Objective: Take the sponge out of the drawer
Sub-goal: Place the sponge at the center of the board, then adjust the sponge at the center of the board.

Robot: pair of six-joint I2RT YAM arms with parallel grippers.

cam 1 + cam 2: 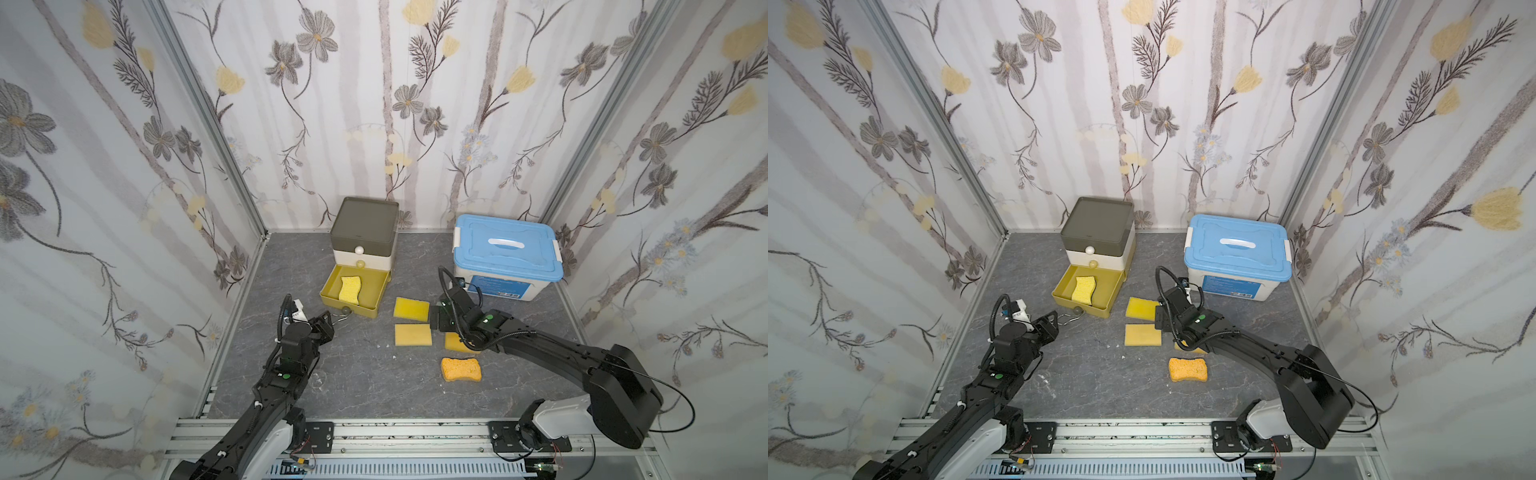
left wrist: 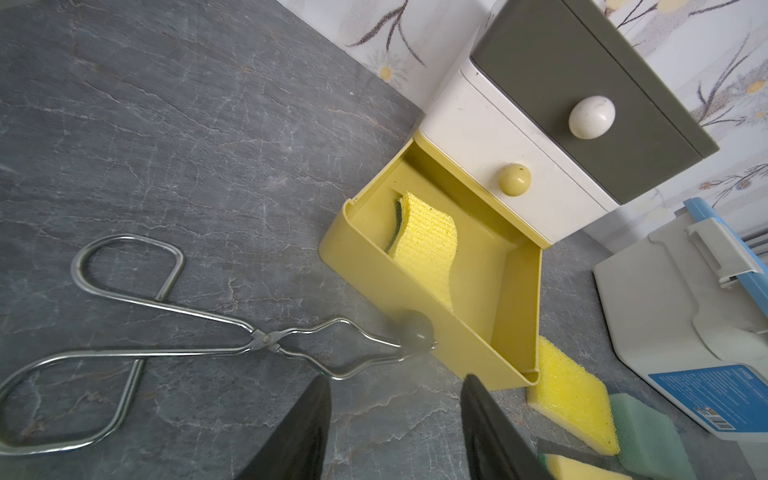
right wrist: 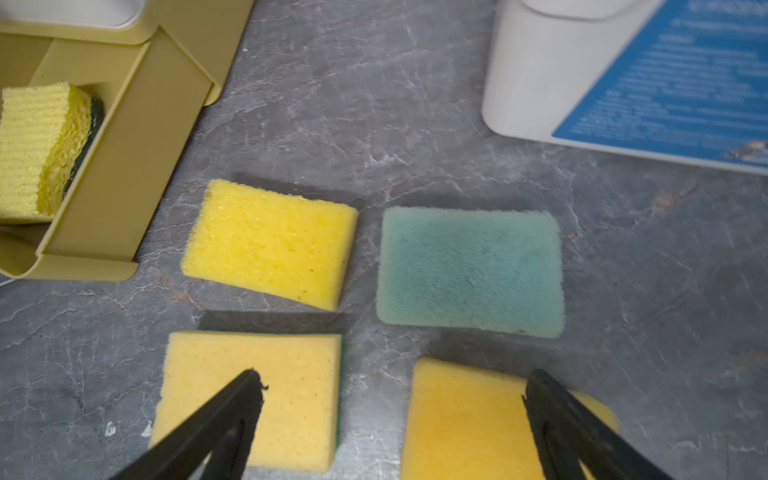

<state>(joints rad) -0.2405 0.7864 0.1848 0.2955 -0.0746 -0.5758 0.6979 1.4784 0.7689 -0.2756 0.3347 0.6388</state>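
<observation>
The yellow bottom drawer [image 1: 374,291] [image 1: 1106,291] of a small cabinet stands pulled out. A wavy yellow sponge [image 1: 349,290] [image 1: 1084,289] [image 2: 428,245] with a green backing lies inside it, near the drawer's front wall. My left gripper [image 1: 330,320] [image 2: 397,378] hovers just in front of the drawer's front left corner, open, with only bare floor between its fingers. Metal tongs [image 2: 166,307] lie on the floor with their tips at the drawer's knob [image 2: 413,328]. My right gripper [image 1: 434,318] [image 3: 395,374] is open wide over loose sponges to the right of the drawer, holding nothing.
Right of the drawer lie two yellow sponges [image 1: 411,309] [image 1: 413,334], a green pad [image 3: 469,270], another yellow one [image 3: 469,415] under my right arm and an orange bone-shaped sponge [image 1: 461,369]. A white box with a blue lid [image 1: 507,253] stands at the back right.
</observation>
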